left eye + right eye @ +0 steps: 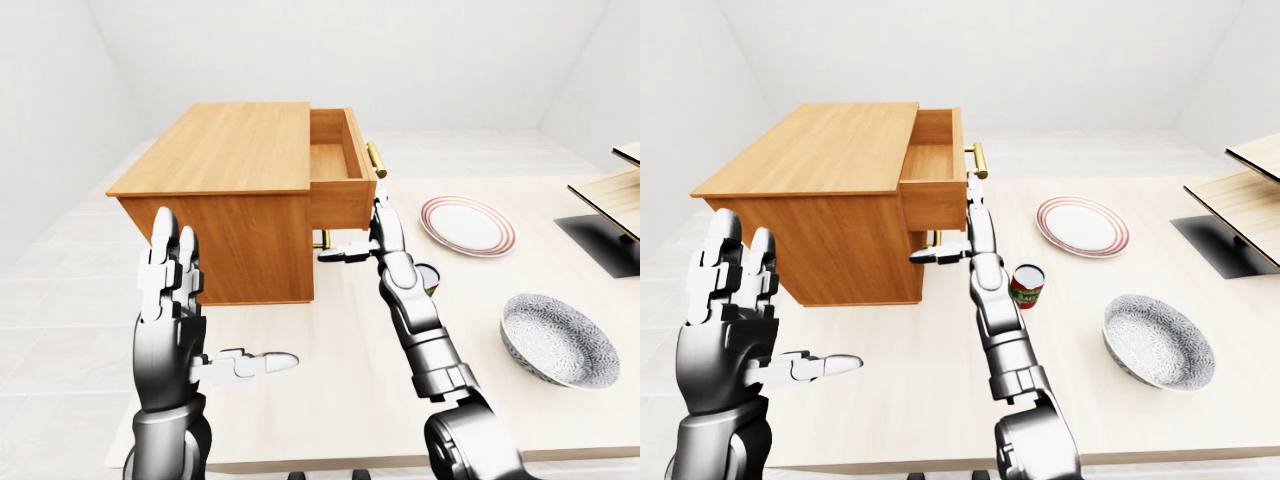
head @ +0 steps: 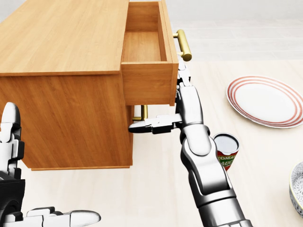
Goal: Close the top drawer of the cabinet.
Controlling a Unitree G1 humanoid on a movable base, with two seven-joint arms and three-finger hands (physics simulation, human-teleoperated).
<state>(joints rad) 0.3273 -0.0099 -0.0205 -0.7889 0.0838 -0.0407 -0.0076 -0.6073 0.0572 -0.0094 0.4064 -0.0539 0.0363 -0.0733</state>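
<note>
Cabinet (image 1: 225, 195) sits on counter (image 1: 350, 360), top drawer (image 2: 147, 52) pulled out toward view right; right hand (image 2: 182, 82) fingers spread, thumb pointing left under the drawer, below brass handle (image 2: 183, 45); left hand (image 1: 175, 300) raised, fingers apart, holding nothing.

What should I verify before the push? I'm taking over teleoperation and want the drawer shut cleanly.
1. Top drawer open: ok, pulled well out of the cabinet.
2. Drawer inside free of items: ok.
3. Right hand at the drawer front: ok, beside it below the brass handle.
4. Firm contact: cannot tell.
5. Right thumb under the drawer: not ok, may catch.
6. Left hand clear: ok, open, away from the cabinet.
</note>
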